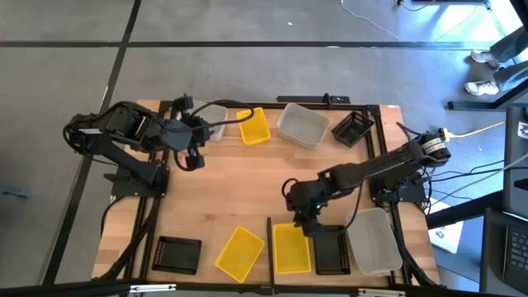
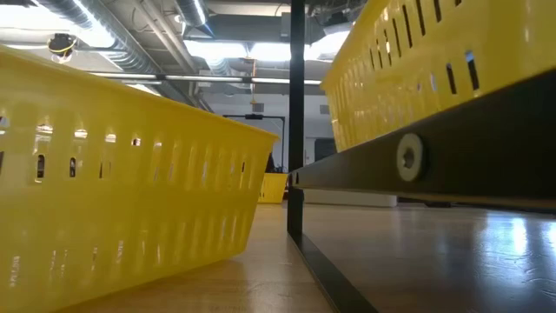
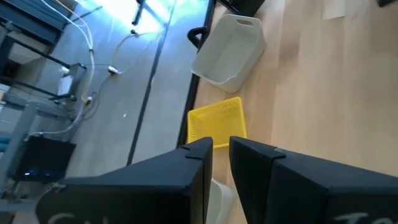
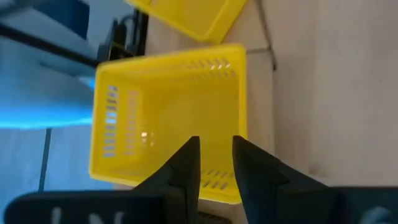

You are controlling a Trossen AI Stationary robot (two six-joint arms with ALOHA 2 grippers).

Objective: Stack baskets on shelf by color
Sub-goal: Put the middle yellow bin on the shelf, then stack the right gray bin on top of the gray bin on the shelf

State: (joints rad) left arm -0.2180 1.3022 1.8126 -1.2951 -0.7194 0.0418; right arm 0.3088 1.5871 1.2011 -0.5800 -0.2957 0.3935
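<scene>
- High view: the right gripper (image 1: pixel 304 221) hovers over the rim of a yellow basket (image 1: pixel 291 248) that sits on the shelf (image 1: pixel 330 216) at about 6 o'clock of the table (image 1: pixel 231 186). A black basket (image 1: pixel 331 250) and a grey-white basket (image 1: pixel 374 241) sit in a row on the 3 o'clock side of it. A second yellow basket (image 1: pixel 240 252) lies beyond the dark divider (image 1: pixel 269 239), toward 7 o'clock. The left gripper (image 1: pixel 192 153) waits near 10 o'clock, beside a third yellow basket (image 1: pixel 255 126).
- Low view: two yellow baskets fill the frame, with the divider (image 2: pixel 296 130) upright between them.
- Left wrist view: the left fingers (image 3: pixel 199 168) stand a narrow gap apart with nothing between them.
- Right wrist view: the right fingers (image 4: pixel 186 163) stand parted above the yellow basket (image 4: pixel 168 118), gripping nothing.
</scene>
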